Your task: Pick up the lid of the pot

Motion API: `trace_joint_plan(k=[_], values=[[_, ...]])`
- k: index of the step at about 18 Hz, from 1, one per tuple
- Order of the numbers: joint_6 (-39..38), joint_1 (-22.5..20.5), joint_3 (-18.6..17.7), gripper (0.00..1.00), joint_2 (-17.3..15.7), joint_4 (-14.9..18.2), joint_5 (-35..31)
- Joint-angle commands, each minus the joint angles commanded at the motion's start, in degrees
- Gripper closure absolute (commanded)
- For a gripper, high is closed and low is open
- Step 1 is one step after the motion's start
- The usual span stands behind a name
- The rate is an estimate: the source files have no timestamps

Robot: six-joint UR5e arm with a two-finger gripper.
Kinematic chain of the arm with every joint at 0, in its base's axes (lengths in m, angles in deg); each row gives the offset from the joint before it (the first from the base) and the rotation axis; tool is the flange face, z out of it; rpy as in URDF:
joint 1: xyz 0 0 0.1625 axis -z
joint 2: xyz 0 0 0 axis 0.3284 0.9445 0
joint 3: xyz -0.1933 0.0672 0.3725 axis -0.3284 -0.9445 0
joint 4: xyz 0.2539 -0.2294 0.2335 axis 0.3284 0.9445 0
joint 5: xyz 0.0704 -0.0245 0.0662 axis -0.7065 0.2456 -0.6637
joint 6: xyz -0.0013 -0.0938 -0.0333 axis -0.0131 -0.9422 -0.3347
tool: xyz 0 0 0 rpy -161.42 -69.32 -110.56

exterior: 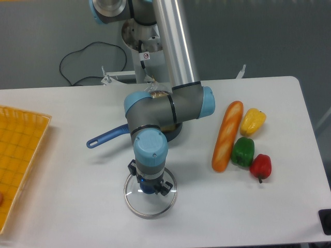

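Observation:
A round glass pot lid (150, 204) with a metal rim lies flat on the white table near the front. My gripper (150, 187) points straight down over the lid's centre, where the knob sits. The fingers show below the wrist, one on each side of the blue knob. A blue pot with a long blue handle (106, 136) stands just behind, mostly hidden by the arm's joints.
A bread loaf (227, 135), a yellow pepper (253, 122), a green pepper (242, 152) and a red pepper (260, 166) lie to the right. An orange tray (20, 155) sits at the left edge. Cables run behind the table.

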Motion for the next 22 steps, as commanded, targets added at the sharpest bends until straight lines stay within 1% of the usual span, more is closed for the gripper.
trace_joint_plan(k=[3,5,10,12,15,16,20,22], values=[[0.0,-0.09,-0.09,0.62,-0.79,0.09,-0.09],[0.09,-0.17,0.0,0.63,-1.49,1.23,-0.09],[2.98,-0.79,0.09,0.64,-4.83,4.65,-0.09],[4.21,-1.67,0.09,0.64,-6.06,5.97,-0.09],[7.2,-2.55,0.61,0.64,-7.56,9.74,-0.18],[7.55,-2.55,0.7,0.64,-7.82,10.54,-0.26],[7.73,-2.99,0.79,0.64,-8.26,10.9,-0.97],[7.82,-3.25,0.88,0.65,-8.44,11.6,-1.06]])
